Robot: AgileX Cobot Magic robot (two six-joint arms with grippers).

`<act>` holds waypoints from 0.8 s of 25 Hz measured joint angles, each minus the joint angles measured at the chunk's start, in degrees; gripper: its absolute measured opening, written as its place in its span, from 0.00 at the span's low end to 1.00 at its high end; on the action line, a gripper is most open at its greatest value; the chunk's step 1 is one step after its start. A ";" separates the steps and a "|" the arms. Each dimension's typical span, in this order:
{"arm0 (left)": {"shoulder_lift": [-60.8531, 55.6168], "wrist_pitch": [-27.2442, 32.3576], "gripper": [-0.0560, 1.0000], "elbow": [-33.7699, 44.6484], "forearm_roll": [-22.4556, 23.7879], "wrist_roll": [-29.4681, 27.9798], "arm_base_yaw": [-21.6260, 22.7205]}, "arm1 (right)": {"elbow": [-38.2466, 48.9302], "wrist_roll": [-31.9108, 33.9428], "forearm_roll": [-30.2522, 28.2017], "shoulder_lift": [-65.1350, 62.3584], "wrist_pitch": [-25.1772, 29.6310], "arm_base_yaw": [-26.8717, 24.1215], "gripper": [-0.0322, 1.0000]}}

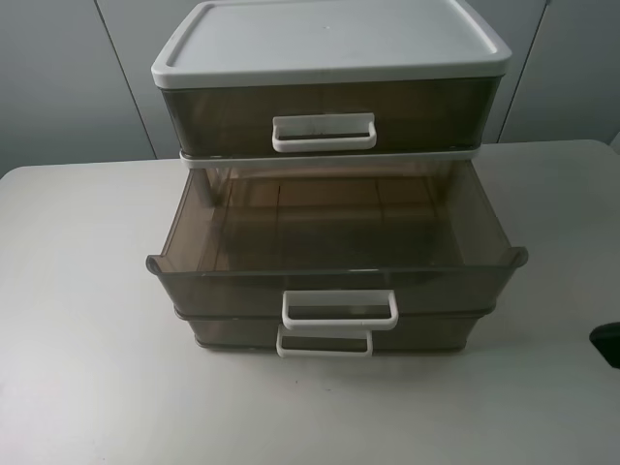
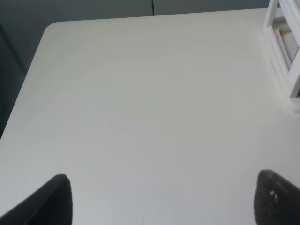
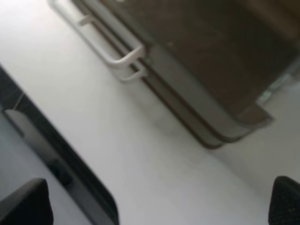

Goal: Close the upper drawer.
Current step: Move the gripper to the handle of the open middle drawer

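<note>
3 drawers form the stack (image 1: pixel 484 126): the top drawer (image 1: pixel 329 111) is shut, and the upper drawer (image 1: pixel 339 276) of the 2 below, pulled far out, lies ahead of the right gripper (image 3: pixel 154 201), well apart from it, with a white handle (image 1: pixel 339 310) on its front. Right gripper and left gripper (image 2: pixel 161 199) are both spread, holding nothing. Risk: an off-centre push could skew the drawer and jam it, or slide the probably light stack over the smooth white desk (image 1: pixel 87 339). Grey wall panels (image 1: pixel 58 77) stand beyond.

Smoky brown translucent drawers (image 1: pixel 334 279), white handles (image 1: pixel 325 145), white lid (image 1: pixel 329 39), pale grey-white table (image 1: pixel 87 368), grey wall panels (image 1: pixel 58 77).
</note>
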 joint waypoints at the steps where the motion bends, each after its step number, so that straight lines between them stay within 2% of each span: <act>1: 0.00 0.00 0.76 0.00 0.00 0.00 0.00 | 0.00 -0.13 1.31 1.43 0.12 2.47 0.71; 4: 0.00 0.00 0.76 0.00 0.00 0.00 0.00 | 0.00 -0.64 5.38 5.40 -0.76 8.54 0.71; 7: 0.00 0.00 0.76 0.00 0.00 0.00 0.00 | 0.00 -0.90 8.30 9.30 -5.39 12.36 0.71; 12: 0.00 0.00 0.76 0.00 0.00 0.00 0.00 | 0.00 -0.27 9.58 16.91 -17.04 13.17 0.71; 15: 0.00 0.00 0.76 0.00 0.00 0.00 0.00 | 0.00 0.67 9.93 21.34 -21.46 14.05 0.71; 17: 0.00 0.00 0.76 0.00 0.00 0.00 0.00 | 0.00 1.09 10.03 23.95 -23.59 16.96 0.71; 20: 0.00 0.00 0.76 0.00 0.00 0.00 0.00 | 0.00 3.52 10.03 25.51 -27.98 24.19 0.71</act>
